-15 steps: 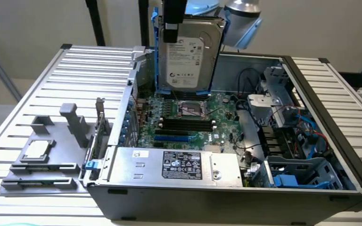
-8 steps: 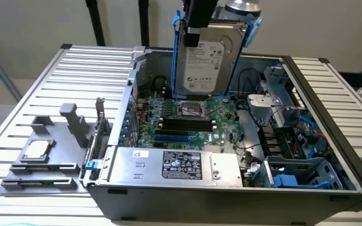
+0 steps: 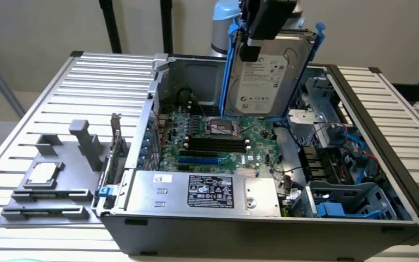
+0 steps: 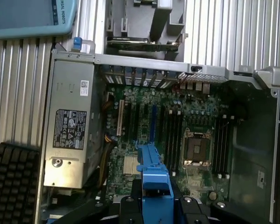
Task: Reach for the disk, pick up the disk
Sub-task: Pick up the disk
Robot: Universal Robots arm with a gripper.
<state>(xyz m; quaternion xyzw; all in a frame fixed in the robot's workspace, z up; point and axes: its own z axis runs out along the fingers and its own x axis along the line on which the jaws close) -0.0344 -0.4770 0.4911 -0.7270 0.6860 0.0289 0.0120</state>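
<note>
At the exterior view's left, a grey plastic holder sits on the slatted metal table, with a small square silver chip lying in one of its recesses. Just beside it stands the open computer case, its side panel off. Inside, near the front edge, lies the silver power supply with a dark label, and behind that the green motherboard with its processor socket and black memory slots.

Above the middle of the case hangs the disk, lifted clear of the board and held upright, its white label facing the camera and its blue carrier frame running down both long edges. The gripper is clamped on the disk's upper edge (the black fingers sit closed against the blue frame). In the wrist view the gripper pinches the blue frame of the disk, with the motherboard and power supply well below.

Toward the exterior view's right, inside the case, are blue and red cables and a blue plastic bay in the front corner.
</note>
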